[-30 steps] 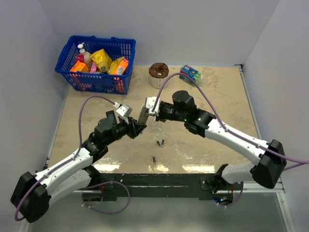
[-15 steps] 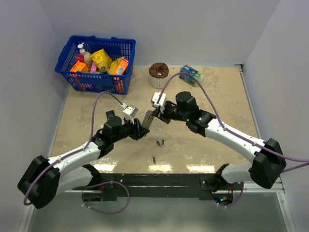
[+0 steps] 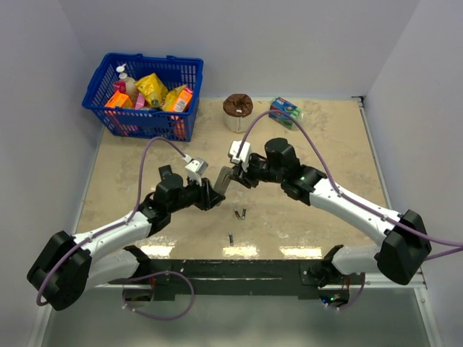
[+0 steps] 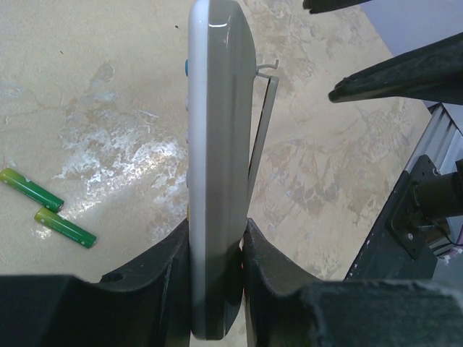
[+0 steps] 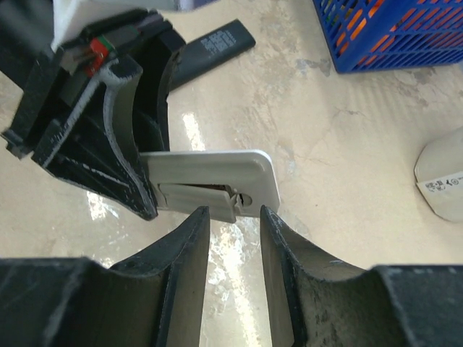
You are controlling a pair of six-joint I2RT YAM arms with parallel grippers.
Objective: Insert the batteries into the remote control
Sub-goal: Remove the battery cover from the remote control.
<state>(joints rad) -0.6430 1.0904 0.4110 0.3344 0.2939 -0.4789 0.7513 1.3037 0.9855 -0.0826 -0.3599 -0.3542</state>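
Observation:
My left gripper (image 3: 212,194) is shut on the white remote control (image 3: 223,179) and holds it above the table. In the left wrist view the remote (image 4: 213,144) stands edge-on between the jaws, its thin battery cover (image 4: 262,123) ajar. My right gripper (image 3: 233,173) is open at the remote's free end. In the right wrist view its jaws (image 5: 233,217) stand apart just below the lifted cover (image 5: 199,199) on the remote's grey back (image 5: 217,170). Three thin batteries lie on the table (image 3: 237,214) (image 3: 231,238). Two of them look green in the left wrist view (image 4: 32,189).
A blue basket (image 3: 145,94) of packets stands at the back left. A cup with a brown lid (image 3: 237,112) and a green-blue box (image 3: 285,110) stand at the back. A slim black remote (image 5: 213,47) lies behind the left gripper.
The left arm has lowered and carried the remote slightly right and nearer. The right gripper followed it. In the last half second the left arm barely moved, while the right gripper still moved a little.

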